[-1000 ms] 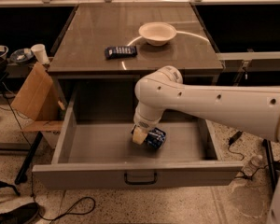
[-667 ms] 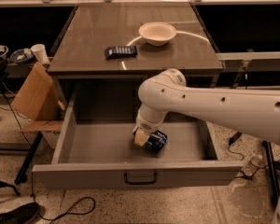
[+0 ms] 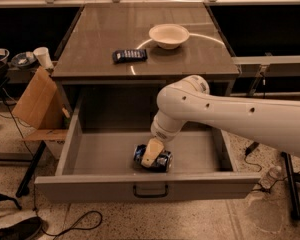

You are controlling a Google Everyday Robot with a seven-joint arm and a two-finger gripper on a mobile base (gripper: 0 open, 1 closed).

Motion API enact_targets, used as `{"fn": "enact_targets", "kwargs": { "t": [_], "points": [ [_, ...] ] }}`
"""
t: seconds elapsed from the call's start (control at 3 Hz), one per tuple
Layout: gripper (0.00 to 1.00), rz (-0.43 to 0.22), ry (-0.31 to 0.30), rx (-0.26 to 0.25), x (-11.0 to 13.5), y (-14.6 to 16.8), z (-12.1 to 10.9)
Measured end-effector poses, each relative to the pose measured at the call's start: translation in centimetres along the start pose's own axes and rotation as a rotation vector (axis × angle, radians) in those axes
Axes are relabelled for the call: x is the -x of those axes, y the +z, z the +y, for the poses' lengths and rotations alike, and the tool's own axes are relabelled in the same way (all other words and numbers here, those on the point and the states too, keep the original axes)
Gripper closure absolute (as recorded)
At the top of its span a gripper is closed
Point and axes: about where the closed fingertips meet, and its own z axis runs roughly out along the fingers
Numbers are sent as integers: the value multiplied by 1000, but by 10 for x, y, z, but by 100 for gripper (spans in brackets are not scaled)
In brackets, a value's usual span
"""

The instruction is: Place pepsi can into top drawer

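**Down in the top drawer: can and hand together**

Down at the front of the open top drawer (image 3: pixel 90 188), the pepsi can (image 3: pixel 164 161) is lying on its side on the grey floor. It sits roughly in the middle left to right, just behind the front panel and pretty much above the little dark handle (image 3: pixel 150 190). So yeah, the can is inside the drawer.

The hand (image 3: pixel 151 158) is right on top of it, reaching down into the drawer from the big white arm (image 3: pixel 230 116) that comes in from the right. Its beige tip crosses over the can's middle, so you only see blue poking out on either side. Honestly I can't tell if the hand is clamped on the can or has let go of it; from this angle it just overlaps it.

Up on the bench (image 3: pixel 90 44) above the drawer there's a white bowl (image 3: pixel 169 35) toward the back right and a flat dark blue packet (image 3: pixel 129 56) a bit left of it, the two near each other but not touching. Off to the left of the drawer a piece of cardboard (image 3: pixel 37 100) leans against the frame, with a white cup (image 3: pixel 42 57) just above it.
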Motion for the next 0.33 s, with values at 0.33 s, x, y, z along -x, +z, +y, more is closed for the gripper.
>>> {"fn": "enact_targets", "kwargs": {
  "t": [0.33],
  "points": [
    [0, -4, 4, -1, 0, -1, 0]
  ]
}}
